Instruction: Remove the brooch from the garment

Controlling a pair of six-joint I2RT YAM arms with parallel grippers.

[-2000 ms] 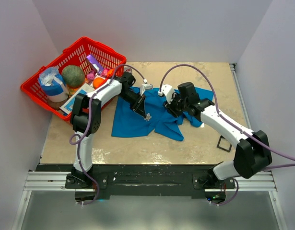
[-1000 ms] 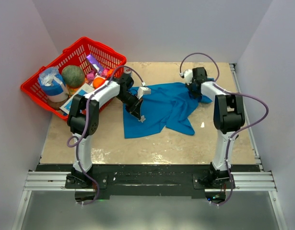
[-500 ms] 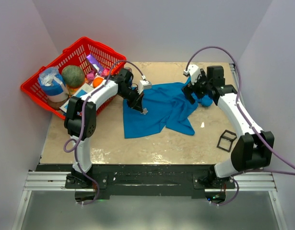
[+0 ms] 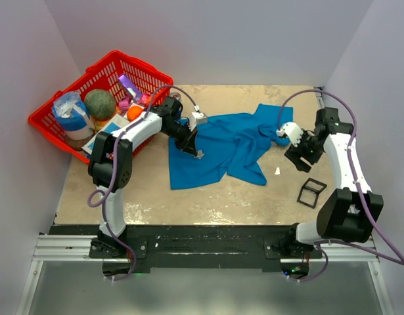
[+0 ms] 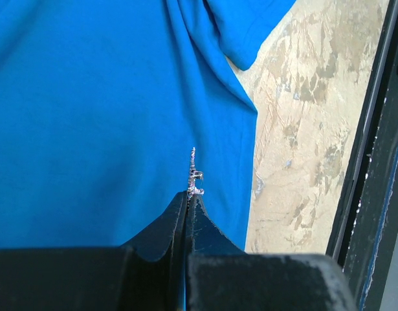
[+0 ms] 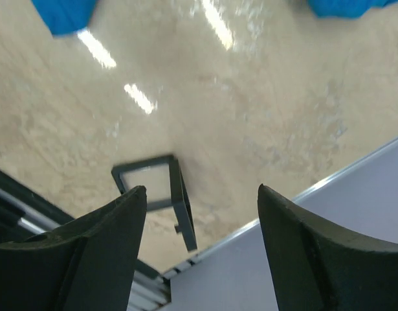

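The garment (image 4: 234, 144) lies crumpled on the middle of the table, and it fills most of the left wrist view (image 5: 88, 116). The brooch (image 4: 199, 155) is a tiny silvery cluster near the shirt's left part. My left gripper (image 4: 190, 148) is shut on the brooch (image 5: 194, 173), which sticks out past the fingertips (image 5: 187, 197) above the cloth. Whether it is still pinned to the shirt I cannot tell. My right gripper (image 4: 297, 155) hangs open over bare table to the right of the shirt (image 6: 200, 191), with nothing between its fingers.
A red basket (image 4: 57, 131) of groceries stands at the back left. A small black wire frame (image 4: 313, 192) rests on the table near the right edge, below my right gripper (image 6: 184, 207). A tiny white scrap (image 4: 276, 170) lies beside the shirt's right hem.
My right arm has swung away from the shirt's right sleeve toward the near right, with its gripper open and off the cloth. The left gripper has kept its hold and its place.
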